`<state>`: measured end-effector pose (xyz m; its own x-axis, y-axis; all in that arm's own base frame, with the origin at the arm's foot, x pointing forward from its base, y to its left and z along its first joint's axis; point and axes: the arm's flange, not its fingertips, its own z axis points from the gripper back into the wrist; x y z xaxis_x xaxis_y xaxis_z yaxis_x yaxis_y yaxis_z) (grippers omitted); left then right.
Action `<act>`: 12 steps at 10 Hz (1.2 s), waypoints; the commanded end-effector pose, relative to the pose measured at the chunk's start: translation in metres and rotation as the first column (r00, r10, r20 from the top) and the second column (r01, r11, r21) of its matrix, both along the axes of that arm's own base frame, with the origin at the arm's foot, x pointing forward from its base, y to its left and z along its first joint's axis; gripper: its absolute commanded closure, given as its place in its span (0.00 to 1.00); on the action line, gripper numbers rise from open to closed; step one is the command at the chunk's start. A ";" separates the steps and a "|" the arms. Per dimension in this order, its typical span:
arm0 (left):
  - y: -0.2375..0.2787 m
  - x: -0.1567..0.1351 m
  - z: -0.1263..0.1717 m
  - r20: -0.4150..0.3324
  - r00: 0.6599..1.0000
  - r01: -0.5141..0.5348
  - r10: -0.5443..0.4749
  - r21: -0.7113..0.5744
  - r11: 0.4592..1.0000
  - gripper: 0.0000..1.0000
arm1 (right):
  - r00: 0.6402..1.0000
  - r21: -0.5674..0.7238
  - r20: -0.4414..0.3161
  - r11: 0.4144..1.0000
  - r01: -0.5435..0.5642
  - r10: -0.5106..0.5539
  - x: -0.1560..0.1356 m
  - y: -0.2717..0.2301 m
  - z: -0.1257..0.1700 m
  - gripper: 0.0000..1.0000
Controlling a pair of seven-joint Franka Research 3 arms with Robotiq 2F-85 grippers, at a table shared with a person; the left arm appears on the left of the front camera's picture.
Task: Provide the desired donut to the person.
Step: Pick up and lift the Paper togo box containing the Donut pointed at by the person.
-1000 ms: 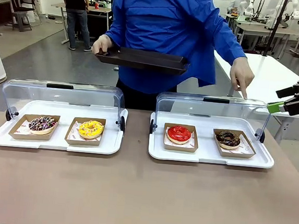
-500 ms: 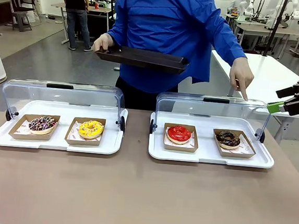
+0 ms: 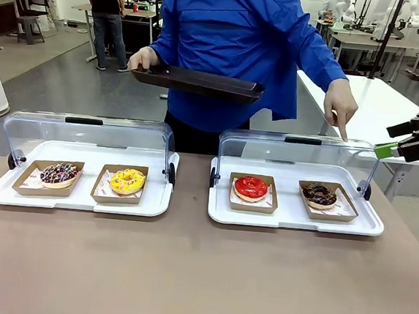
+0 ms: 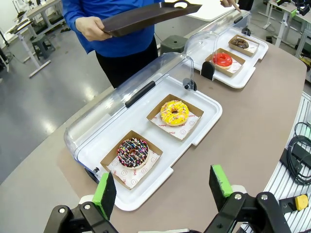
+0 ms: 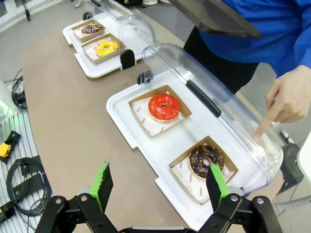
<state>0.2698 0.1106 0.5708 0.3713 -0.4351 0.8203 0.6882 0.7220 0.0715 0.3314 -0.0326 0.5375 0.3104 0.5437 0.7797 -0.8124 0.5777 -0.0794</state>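
brown chocolate donut [image 5: 206, 160] sat in its cardboard holder at the right end of the right display case [image 5: 119, 121]. the person [image 3: 234, 42] pointed one hand [image 5: 286, 99] at the clear lid just behind it and held a black tray [image 3: 201, 83] in the other. the left gripper [image 4: 163, 186] and right gripper [image 5: 159, 186] hung with jaws wide, empty.

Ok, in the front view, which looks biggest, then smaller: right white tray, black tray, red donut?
1. right white tray
2. black tray, farther off, so its real size is unsure
3. red donut
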 end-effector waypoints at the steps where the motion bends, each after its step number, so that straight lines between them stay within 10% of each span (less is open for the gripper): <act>1: 0.000 0.001 0.001 -0.006 1.000 -0.014 0.014 -0.012 1.000 0.00 | 1.000 0.015 0.006 1.000 -0.008 0.008 0.001 0.001 0.000 0.00; 5: 0.000 0.001 0.001 -0.006 1.000 -0.014 0.014 -0.012 1.000 0.00 | 0.998 -0.134 -0.041 0.990 0.040 -0.045 0.001 0.009 0.007 0.00; 8: 0.000 0.001 0.001 -0.006 1.000 -0.014 0.014 -0.012 1.000 0.00 | 0.975 -0.570 -0.185 0.795 -0.206 0.120 0.036 0.033 -0.019 0.00; 12: 0.000 0.001 0.001 -0.006 1.000 -0.014 0.014 -0.012 1.000 0.00 | 0.872 -0.599 -0.323 0.634 -0.489 0.367 0.082 0.023 -0.103 0.00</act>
<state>0.2698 0.1105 0.5711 0.3717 -0.4358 0.8197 0.6874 0.7227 0.0725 0.3966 0.0042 0.4446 0.0627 0.9918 0.1115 -0.9857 0.0790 -0.1487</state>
